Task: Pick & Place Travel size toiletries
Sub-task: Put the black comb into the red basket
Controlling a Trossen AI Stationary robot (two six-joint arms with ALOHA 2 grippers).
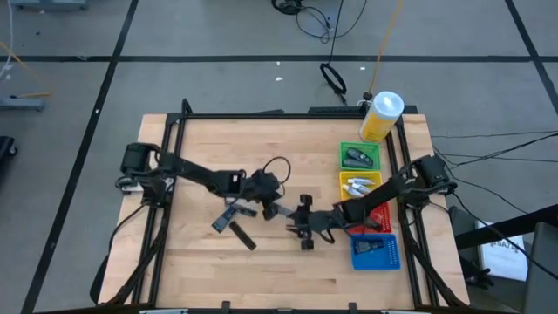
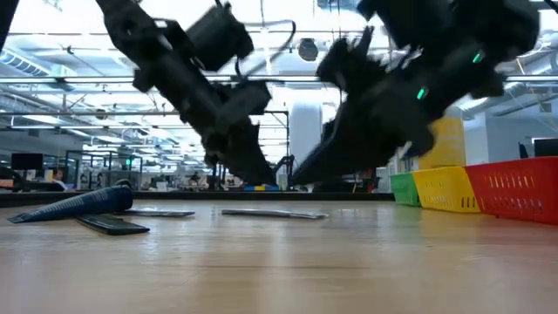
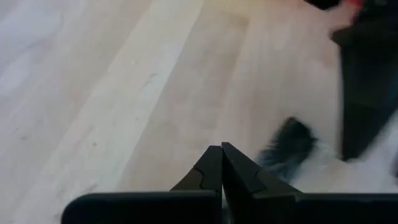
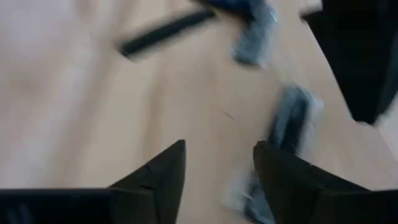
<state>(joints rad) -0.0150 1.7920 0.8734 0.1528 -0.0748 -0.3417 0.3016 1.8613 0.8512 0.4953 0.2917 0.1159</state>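
Observation:
Several dark oblong toiletries lie flat on the wooden table: three left of centre (image 1: 228, 216) (image 1: 243, 235), and one between the arms (image 1: 281, 212). My left gripper (image 1: 272, 199) hovers shut near the table's middle; its wrist view shows the closed fingertips (image 3: 222, 163) with a blurred dark piece (image 3: 288, 147) just beyond them. My right gripper (image 1: 301, 225) is open low over the table, and a dark piece (image 4: 289, 116) lies just ahead of one finger, untouched. More dark items (image 1: 355, 158) sit in the green tray and white tubes (image 1: 357, 186) in the yellow tray.
Along the right side stand the green tray (image 1: 345, 148), yellow tray (image 1: 343, 178), red tray (image 1: 382, 215) and blue tray (image 1: 389, 259). A big yellow white-capped bottle (image 1: 381, 116) stands at the far right corner. Bare wood lies toward the near edge (image 1: 261, 279).

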